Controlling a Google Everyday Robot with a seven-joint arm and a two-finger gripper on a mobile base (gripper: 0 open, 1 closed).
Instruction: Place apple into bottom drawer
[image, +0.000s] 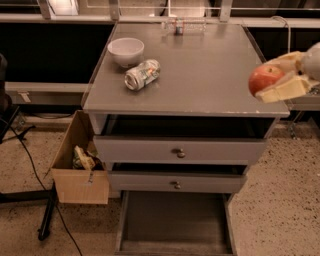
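Note:
The red-orange apple (264, 78) sits between the cream fingers (283, 90) of my gripper (272, 79) at the right edge of the view. The gripper is shut on the apple and holds it in the air over the right edge of the grey cabinet top (200, 75). The bottom drawer (172, 222) is pulled out at floor level, below and left of the apple, with a dark grey inside that holds nothing.
A white bowl (126, 51) and a crushed silver can (142, 74) lie on the cabinet top's left side. Two upper drawers with round knobs (179, 152) stand slightly open. A cardboard box (79, 160) with trash sits left of the cabinet.

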